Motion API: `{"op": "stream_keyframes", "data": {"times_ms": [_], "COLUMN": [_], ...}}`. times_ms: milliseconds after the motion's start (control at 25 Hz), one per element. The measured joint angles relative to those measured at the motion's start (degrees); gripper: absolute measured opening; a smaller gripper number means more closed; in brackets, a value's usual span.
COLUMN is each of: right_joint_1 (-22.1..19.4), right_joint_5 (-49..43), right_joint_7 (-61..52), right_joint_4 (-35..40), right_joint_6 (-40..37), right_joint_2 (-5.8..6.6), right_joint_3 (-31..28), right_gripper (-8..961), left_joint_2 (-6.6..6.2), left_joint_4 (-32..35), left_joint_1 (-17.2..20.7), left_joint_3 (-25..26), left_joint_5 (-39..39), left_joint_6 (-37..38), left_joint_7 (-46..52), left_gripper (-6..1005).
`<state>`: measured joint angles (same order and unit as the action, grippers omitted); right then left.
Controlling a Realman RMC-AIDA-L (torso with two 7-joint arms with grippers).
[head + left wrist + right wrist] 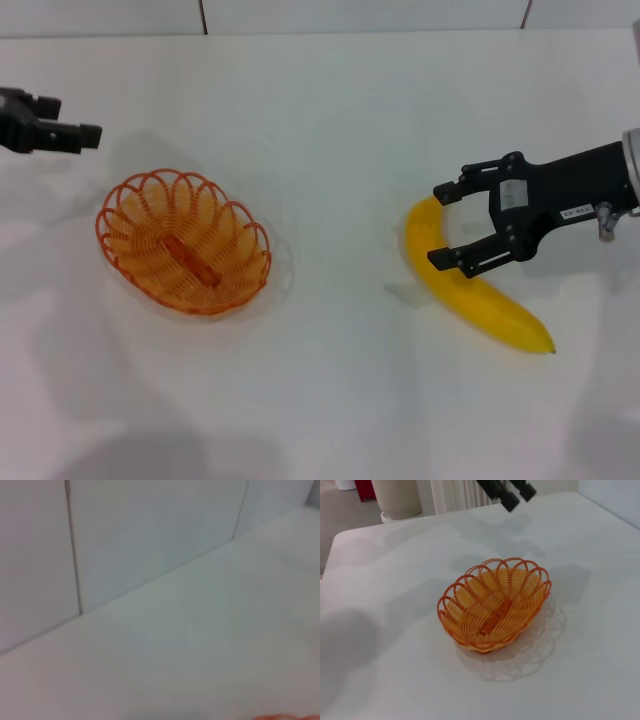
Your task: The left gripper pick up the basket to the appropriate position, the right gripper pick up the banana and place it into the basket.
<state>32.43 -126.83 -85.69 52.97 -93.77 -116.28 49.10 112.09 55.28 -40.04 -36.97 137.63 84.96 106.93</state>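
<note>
On table, banana (470, 290) diagonal, tip lower-right

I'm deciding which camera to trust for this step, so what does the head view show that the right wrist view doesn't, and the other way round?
Only the head view shows the banana lying on the table, with the right gripper open above it. Only the right wrist view shows a pale container and a red object beyond the table's far edge. Both show the empty basket resting on the table and the left gripper near it, apart from its rim.
</note>
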Motion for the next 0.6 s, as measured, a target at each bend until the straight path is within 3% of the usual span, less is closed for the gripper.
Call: {"op": "stream_keyframes", "data": {"times_ms": [280,520,600], "right_joint_1": [0.00,0.16,0.17], "right_joint_5": [0.00,-0.08,-0.11], "right_joint_7": [0.00,0.00,0.00], "right_joint_4": [-0.06,-1.33,-1.48], "right_joint_6": [0.05,1.46,1.54], "right_joint_2": [-0.10,-0.05,0.00], "right_joint_3": [0.00,0.05,0.04], "right_gripper": [890,889,889], "left_joint_2": [1.12,3.71,3.99], "left_joint_4": [-7.46,-8.72,-8.95], "left_joint_1": [-4.33,-6.11,-6.17], "left_joint_3": [-0.64,-1.10,-1.91], "left_joint_5": [8.24,12.73,13.23], "left_joint_6": [-6.96,-9.48,-9.81], "left_joint_7": [0.58,0.09,0.20], "left_gripper": [740,735,734]}}
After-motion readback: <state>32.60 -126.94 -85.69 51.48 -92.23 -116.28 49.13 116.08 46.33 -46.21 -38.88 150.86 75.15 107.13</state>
